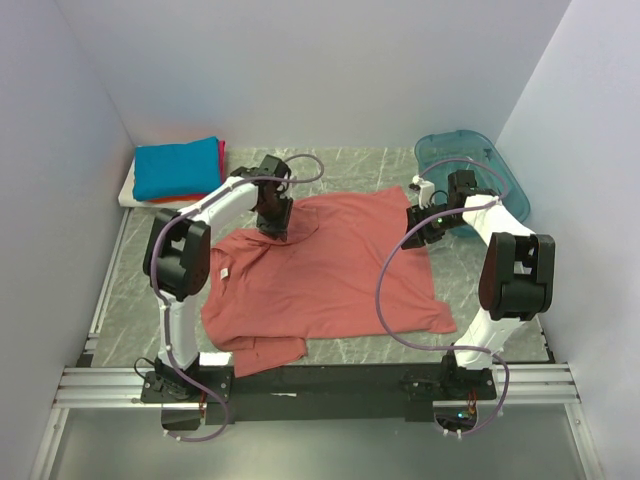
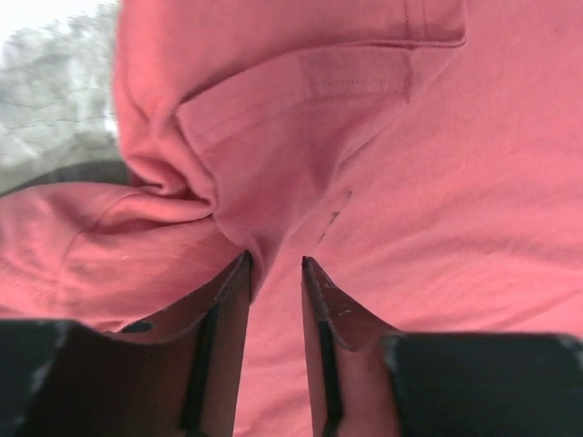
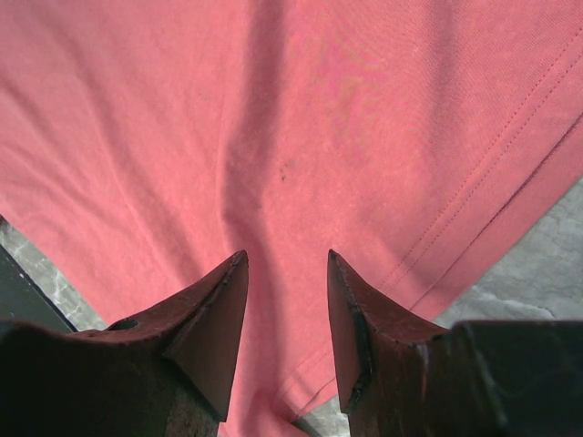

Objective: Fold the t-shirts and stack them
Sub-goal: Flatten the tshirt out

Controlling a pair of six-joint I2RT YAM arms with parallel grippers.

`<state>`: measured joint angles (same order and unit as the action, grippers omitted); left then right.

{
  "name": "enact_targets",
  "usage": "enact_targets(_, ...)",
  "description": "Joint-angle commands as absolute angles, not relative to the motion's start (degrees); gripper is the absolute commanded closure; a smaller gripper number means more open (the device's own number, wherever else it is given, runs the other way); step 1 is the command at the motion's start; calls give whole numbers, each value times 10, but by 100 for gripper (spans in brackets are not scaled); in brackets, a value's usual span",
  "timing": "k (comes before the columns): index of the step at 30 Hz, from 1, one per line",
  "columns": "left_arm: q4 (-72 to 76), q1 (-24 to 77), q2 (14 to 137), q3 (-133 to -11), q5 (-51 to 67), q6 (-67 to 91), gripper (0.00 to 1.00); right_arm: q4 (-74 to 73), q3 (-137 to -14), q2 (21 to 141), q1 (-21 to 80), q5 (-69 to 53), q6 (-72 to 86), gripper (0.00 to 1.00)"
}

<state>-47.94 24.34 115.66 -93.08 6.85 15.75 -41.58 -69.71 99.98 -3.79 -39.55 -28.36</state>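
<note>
**A:** Where's the big one sitting?

**B:** The salmon-pink t-shirt [image 1: 330,270] is spread over the middle of the table [image 1: 140,290], rumpled. Its near-left corner reaches the table's near edge.

**A:** And the arms?

**B:** Both are over it. The left gripper [image 1: 273,222] is at the shirt's far-left part, where the cloth is bunched into a knot of folds beside a sleeve hem. Its jaws stand a little apart, with a narrow gap. The bunch lies just ahead of the tips, and flat pink cloth shows through the gap.

**A:** So it's not pinching?

**B:** Not that I can see.

**A:** The right one?

**B:** The right gripper [image 1: 418,228] is over the shirt's far-right edge, near the stitched hem. Its jaws are parted, wider than the left's, and a soft crease runs up the cloth from between them. I can't tell whether the tips touch the fabric.

**A:** The folded ones?

**B:** They're stacked in the far-left corner, well apart from the pink shirt. The blue t-shirt [image 1: 178,168] is on top, the red t-shirt [image 1: 221,152] peeks out under it, and the white t-shirt [image 1: 130,190] is at the bottom.

**A:** That plastic thing?

**B:** That's a teal bin [image 1: 470,160], far right, tipped against the wall just beyond the right arm.
</note>
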Motion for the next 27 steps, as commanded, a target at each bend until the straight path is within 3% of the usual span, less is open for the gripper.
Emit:
enact_targets(1, -483, 250, 1162, -940, 71, 150, 67, -416, -693, 972, -42, -405, -287, 53)
enact_targets(2, -483, 250, 1163, -940, 63, 151, 68, -416, -693, 972, -42, -406, -287, 53)
enact_targets(5, -479, 253, 1158, -941, 55, 153, 83, -415, -691, 971, -42, -405, -289, 53)
enact_targets(6, -476, 252, 1153, -941, 52, 154, 93, -415, -690, 972, -43, -405, -288, 53)
enact_targets(8, -461, 253, 1137, -940, 45, 155, 99, -415, -690, 972, -43, -406, -288, 53)
enact_targets(15, -352, 269, 1007, -865, 46, 134, 100, -418, -690, 969, -46, -407, -294, 53)
enact_targets(19, -384, 276, 992, -804, 154, 133, 100, -417, -693, 973, -47, -410, -294, 53)
enact_targets(22, -414, 291, 1010, -752, 187, 124, 92, -420, -697, 974, -47, -415, -292, 53)
enact_targets(27, -405, 305, 1003, -684, 176, 127, 65, -423, -697, 973, -48, -413, -294, 53)
